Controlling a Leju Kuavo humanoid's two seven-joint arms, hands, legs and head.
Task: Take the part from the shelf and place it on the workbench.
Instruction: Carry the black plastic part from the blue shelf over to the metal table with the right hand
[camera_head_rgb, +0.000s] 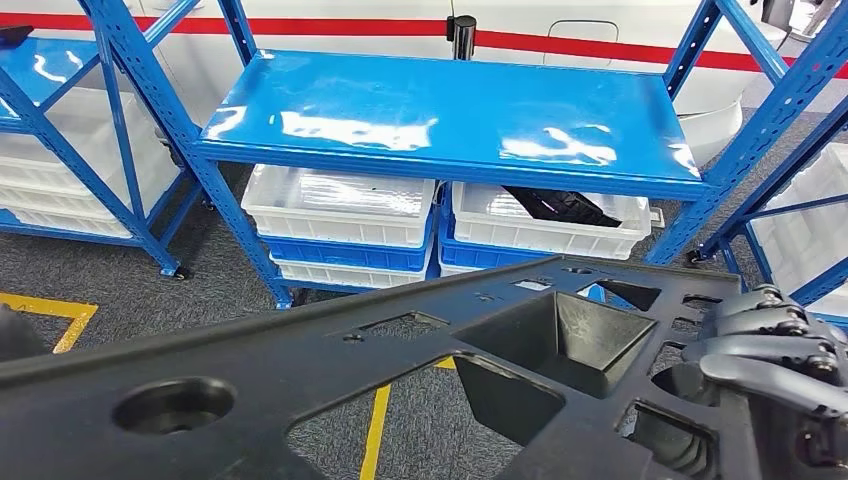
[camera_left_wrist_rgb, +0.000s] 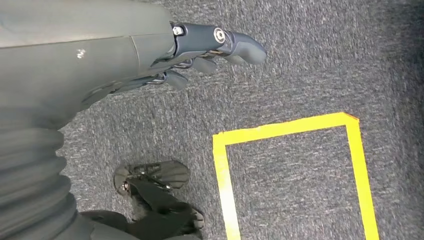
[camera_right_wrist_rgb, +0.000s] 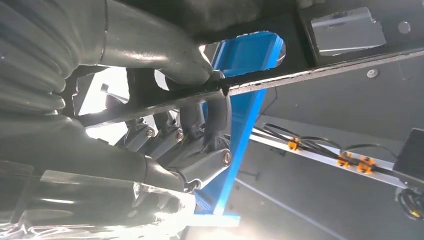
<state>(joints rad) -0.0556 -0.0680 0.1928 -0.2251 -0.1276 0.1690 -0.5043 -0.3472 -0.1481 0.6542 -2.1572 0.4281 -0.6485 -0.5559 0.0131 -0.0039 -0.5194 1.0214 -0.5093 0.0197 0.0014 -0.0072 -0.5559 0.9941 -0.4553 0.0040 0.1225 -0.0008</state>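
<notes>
Part (camera_head_rgb: 400, 370) off shelf (camera_head_rgb: 450, 115), gripped by right hand (camera_head_rgb: 770, 350) at one end. Left hand (camera_left_wrist_rgb: 200, 55) hangs empty, fingers loosely apart. Advise keeping part level during carry.

One black panel part (camera_head_rgb: 420, 370) held near; three blue shelf racks (camera_head_rgb: 450, 120); four stacked white bins (camera_head_rgb: 340, 205) far under the middle shelf.

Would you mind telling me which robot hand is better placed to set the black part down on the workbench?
The right robot hand: it already grips the black part at its edge. The left robot hand hangs above the grey carpet, holding nothing.
</notes>
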